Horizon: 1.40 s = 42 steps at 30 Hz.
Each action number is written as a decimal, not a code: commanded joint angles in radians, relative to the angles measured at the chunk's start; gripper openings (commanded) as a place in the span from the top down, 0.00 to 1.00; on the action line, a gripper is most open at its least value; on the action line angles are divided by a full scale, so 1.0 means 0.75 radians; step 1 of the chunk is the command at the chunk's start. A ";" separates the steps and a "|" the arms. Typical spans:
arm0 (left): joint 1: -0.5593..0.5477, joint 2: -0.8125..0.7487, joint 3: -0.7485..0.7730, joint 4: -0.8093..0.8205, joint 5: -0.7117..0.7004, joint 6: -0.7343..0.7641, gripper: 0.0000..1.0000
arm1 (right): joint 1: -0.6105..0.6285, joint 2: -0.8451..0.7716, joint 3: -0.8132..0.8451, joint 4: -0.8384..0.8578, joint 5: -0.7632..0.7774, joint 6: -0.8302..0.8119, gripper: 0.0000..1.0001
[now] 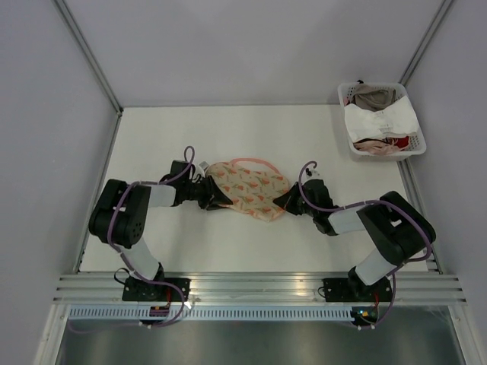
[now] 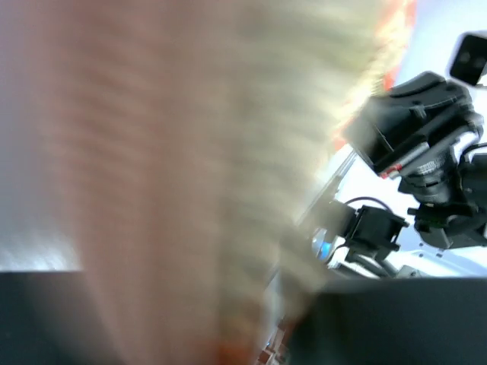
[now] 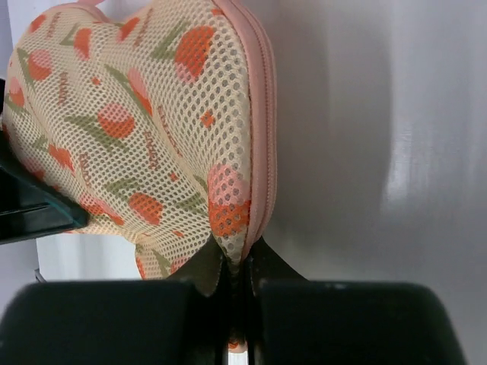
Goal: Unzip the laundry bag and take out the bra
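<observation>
Lying at the counter's [image 1: 152, 144] middle, the laundry bag [image 1: 247, 190] is judged light and soft, best taken at its pink zip edging [image 3: 262, 114], where the right end effector [image 3: 237, 266] is clenched; the left end effector is partly open.

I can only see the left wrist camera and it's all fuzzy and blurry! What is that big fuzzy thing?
Observer: That's the laundry bag, mid-table between the two arms.
Operator: Is the other hand touching it?
Observer: Yes, the right gripper is shut on the bag's near end.
Operator: Is the bag open?
Observer: Not where the right wrist view shows it. That stretch of the pink zip is closed.
</observation>
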 commanded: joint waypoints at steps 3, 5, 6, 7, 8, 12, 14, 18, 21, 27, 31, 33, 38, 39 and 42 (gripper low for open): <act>-0.018 -0.302 -0.017 0.013 -0.037 -0.058 0.08 | 0.049 -0.016 0.000 -0.008 0.026 0.004 0.99; -0.018 -0.478 -0.023 -0.124 -0.171 -0.050 0.00 | 0.051 -0.053 -0.007 -0.039 0.032 0.014 1.00; -0.018 -0.537 -0.038 -0.183 -0.229 -0.050 0.00 | 0.049 -0.063 -0.004 -0.055 0.035 0.018 1.00; -0.018 -0.687 -0.048 -0.251 -0.284 -0.052 0.00 | 0.051 -0.083 0.006 -0.071 0.039 0.030 1.00; -0.018 -0.760 -0.066 -0.345 -0.378 -0.077 0.00 | 0.049 -0.092 0.010 -0.104 0.035 0.045 0.99; -0.048 -1.136 -0.266 -0.527 -0.461 -0.140 0.00 | 0.055 -0.151 0.006 -0.104 0.012 0.163 1.00; -0.057 -1.348 -0.348 -0.621 -0.449 -0.199 0.00 | 0.070 -0.177 0.006 -0.104 -0.008 0.200 1.00; -0.099 -1.760 -0.643 -0.752 -0.379 -0.430 0.00 | 0.084 -0.225 -0.004 -0.043 -0.086 0.325 0.99; -0.149 -2.040 -0.737 -0.812 -0.399 -0.612 0.00 | 0.121 -0.243 -0.015 0.027 -0.151 0.423 1.00; -0.161 -2.137 -0.690 -0.804 -0.571 -0.737 0.00 | 0.225 -0.319 -0.029 0.078 -0.180 0.540 1.00; -0.167 -1.902 -0.680 -0.583 -0.604 -0.782 0.00 | 0.288 -0.402 -0.066 0.039 -0.127 0.571 0.99; -0.204 -1.792 -0.662 -0.442 -0.612 -0.797 0.00 | 0.305 -0.462 -0.082 0.011 -0.090 0.577 1.00; -0.383 -1.551 -0.517 -0.262 -0.820 -0.815 0.00 | 0.344 -0.525 -0.072 -0.047 -0.074 0.566 1.00; -0.404 -1.524 -0.494 -0.239 -0.847 -0.821 0.00 | 0.348 -0.531 -0.070 -0.061 -0.072 0.564 1.00; -0.492 -1.423 -0.414 -0.137 -0.949 -0.829 0.00 | 0.360 -0.550 -0.072 -0.084 -0.055 0.556 1.00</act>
